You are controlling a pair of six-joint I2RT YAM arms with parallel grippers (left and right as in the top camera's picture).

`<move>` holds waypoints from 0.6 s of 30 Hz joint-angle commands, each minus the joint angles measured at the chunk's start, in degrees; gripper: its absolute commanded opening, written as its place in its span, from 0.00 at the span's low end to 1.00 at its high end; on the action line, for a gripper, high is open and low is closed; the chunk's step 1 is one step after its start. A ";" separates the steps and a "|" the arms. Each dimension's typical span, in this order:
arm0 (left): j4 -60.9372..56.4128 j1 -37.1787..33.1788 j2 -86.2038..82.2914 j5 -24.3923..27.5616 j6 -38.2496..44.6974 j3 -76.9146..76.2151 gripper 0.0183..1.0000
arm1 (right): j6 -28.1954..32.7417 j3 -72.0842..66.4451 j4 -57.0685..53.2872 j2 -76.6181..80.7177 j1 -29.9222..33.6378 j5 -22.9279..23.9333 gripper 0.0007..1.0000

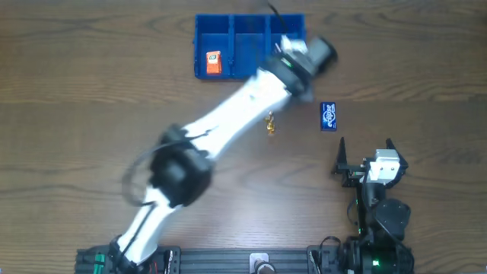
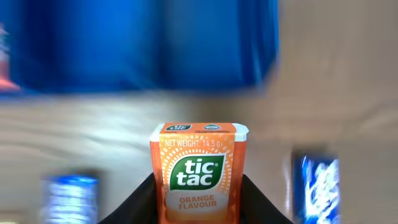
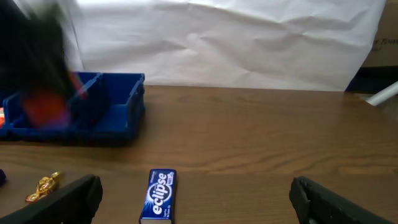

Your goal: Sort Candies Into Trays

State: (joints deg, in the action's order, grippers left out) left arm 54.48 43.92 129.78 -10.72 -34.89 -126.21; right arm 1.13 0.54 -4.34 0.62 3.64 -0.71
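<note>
A blue tray (image 1: 199, 46) with three compartments stands at the table's far middle; an orange mint box (image 1: 213, 63) lies in its left compartment. My left arm stretches diagonally across the table, and its gripper (image 1: 289, 48) hangs at the tray's right end. In the left wrist view that gripper (image 2: 198, 194) is shut on a second orange mint box (image 2: 198, 174), held upright just short of the tray wall (image 2: 143, 56). A blue mint pack (image 1: 328, 116) and a gold-wrapped candy (image 1: 270, 123) lie on the wood. My right gripper (image 1: 365, 157) rests open nearer its base, in front of the blue pack (image 3: 158, 194).
Another blue-and-white packet (image 2: 71, 196) lies on the table near the left gripper. The gold candy (image 3: 43, 185) sits in front of the tray (image 3: 118, 118). A white sheet hangs behind the table. Bare wood spreads to the left and far right.
</note>
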 commanded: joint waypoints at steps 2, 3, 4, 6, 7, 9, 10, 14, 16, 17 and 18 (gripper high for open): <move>4.22 -15.52 -9.62 0.09 10.14 -2.64 0.20 | 0.81 -0.07 -0.46 -0.33 0.24 -0.48 1.00; 4.35 -16.85 -9.31 1.18 10.91 -2.43 0.20 | 0.81 -0.07 -0.46 -0.33 0.24 -0.48 1.00; 4.48 -18.23 -9.03 2.38 11.78 -2.12 0.20 | 0.81 -0.07 -0.48 -0.33 0.24 -0.48 1.00; 4.20 -20.59 -8.13 4.66 13.62 -0.92 0.20 | 0.81 -0.07 -0.46 -0.33 0.24 -0.48 1.00; 3.93 -21.20 -7.54 5.16 14.29 -0.37 0.20 | 0.81 -0.07 -0.46 -0.33 0.24 -0.48 1.00; 3.76 -21.53 -6.36 5.29 15.39 0.42 0.20 | 0.81 -0.07 -0.46 -0.33 0.24 -0.48 1.00; 3.80 -21.51 -5.44 5.29 15.96 0.50 0.20 | 0.81 -0.07 -0.46 -0.33 0.24 -0.48 1.00; 2.49 -21.00 -1.57 6.03 16.94 0.50 0.21 | 0.81 -0.07 -0.46 -0.33 0.24 -0.48 1.00; 1.99 -21.03 0.48 6.60 16.96 0.50 0.21 | 0.81 -0.07 -0.46 -0.33 0.24 -0.48 1.00; 1.92 -21.18 1.49 7.04 17.03 0.50 0.21 | 0.81 -0.07 -0.46 -0.33 0.24 -0.48 1.00; 1.84 -21.44 2.16 7.63 17.53 0.50 0.21 | 0.81 -0.07 -0.46 -0.33 0.24 -0.48 1.00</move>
State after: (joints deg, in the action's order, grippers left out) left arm 56.58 22.96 129.84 -5.23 -19.53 -125.47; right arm 1.15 0.51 -4.32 0.62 3.64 -0.71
